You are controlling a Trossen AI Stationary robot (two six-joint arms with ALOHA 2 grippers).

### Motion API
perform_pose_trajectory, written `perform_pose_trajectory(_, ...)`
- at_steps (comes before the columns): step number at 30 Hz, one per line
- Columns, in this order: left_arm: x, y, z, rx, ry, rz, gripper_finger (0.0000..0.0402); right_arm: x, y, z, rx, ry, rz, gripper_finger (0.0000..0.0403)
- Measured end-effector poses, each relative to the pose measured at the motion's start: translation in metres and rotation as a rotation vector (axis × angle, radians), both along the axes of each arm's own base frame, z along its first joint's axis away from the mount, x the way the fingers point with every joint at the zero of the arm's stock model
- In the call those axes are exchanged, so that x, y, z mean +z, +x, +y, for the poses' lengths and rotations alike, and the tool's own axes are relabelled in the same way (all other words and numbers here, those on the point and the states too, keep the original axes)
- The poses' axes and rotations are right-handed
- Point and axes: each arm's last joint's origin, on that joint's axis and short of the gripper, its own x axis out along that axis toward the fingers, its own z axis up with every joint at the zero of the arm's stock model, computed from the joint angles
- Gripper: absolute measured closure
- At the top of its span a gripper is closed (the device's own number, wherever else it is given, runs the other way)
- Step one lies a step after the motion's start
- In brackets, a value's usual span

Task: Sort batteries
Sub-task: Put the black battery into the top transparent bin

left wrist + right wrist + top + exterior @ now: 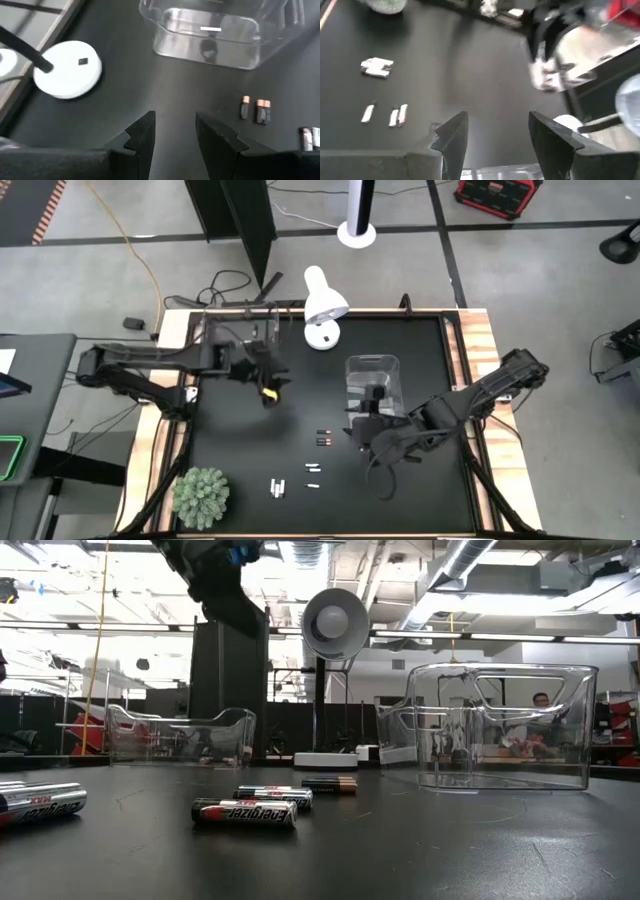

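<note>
Now, the batteries (322, 439) lie loose on the black table (240, 470): a dark, copper-tipped trio near the middle, a few white ones (313, 470) just nearer, and another white pair (277, 487) nearer still and left, not far from the green plant (202, 496). In the low view the dark cells (245, 811) lie flat on their sides, none touching a bin.

Expect these to be light, rigid and smooth little cylinders, so they'll roll if nudged and could squirt out of a sloppy pinch. The sensible hold looks to be across the barrel at mid-length, fingers square to its axis, pressing straight down so it can't roll away.

Left gripper (174, 135) hangs above the table on the far-left side, arm reaching in from the left edge, nose angled toward the middle. Its fingers stand partly apart with bare table showing between them; nothing held. Ahead of it sit the lamp base (68, 69), a clear bin (215, 37) and the dark cells (256, 109).

Right gripper (497, 137) is over at the right, arm folded in from the right edge, poised just near of the bin (372, 385). Its fingers are well apart and empty, pointing leftward across the table toward the white cells (394, 115).
</note>
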Motion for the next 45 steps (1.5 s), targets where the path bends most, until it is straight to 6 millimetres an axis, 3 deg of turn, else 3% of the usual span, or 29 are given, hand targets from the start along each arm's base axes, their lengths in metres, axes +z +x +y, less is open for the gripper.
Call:
perform_pose_trajectory(11,0.0,-0.007,-0.038,0.02,0.024,0.024,0.0267,-0.056,0.047,0.006,0.063,0.108,0.148,0.0182)
perform_pose_trajectory(16,-0.003,-0.011,-0.059,-0.05,0.016,0.047,0.0267,-0.058,0.058,0.007,0.104,0.114,0.104,0.0182)
perform_pose_trajectory(25,-0.011,-0.028,-0.105,-0.119,-0.026,0.101,0.0267,-0.039,0.059,0.007,0.15,0.129,-0.02,0.0182)
perform_pose_trajectory(32,-0.044,-0.043,-0.137,-0.194,-0.118,0.103,0.0267,-0.066,0.08,0.01,0.213,0.21,0.027,0.0182)
perform_pose_trajectory(38,-0.06,-0.05,-0.151,-0.2,-0.191,0.056,0.0267,-0.097,0.102,0.009,0.232,0.258,0.057,0.0182)
perform_pose_trajectory(45,-0.055,-0.05,-0.15,-0.148,-0.134,0.02,0.0267,-0.122,0.107,-0.009,0.1,0.317,0.173,0.0182)
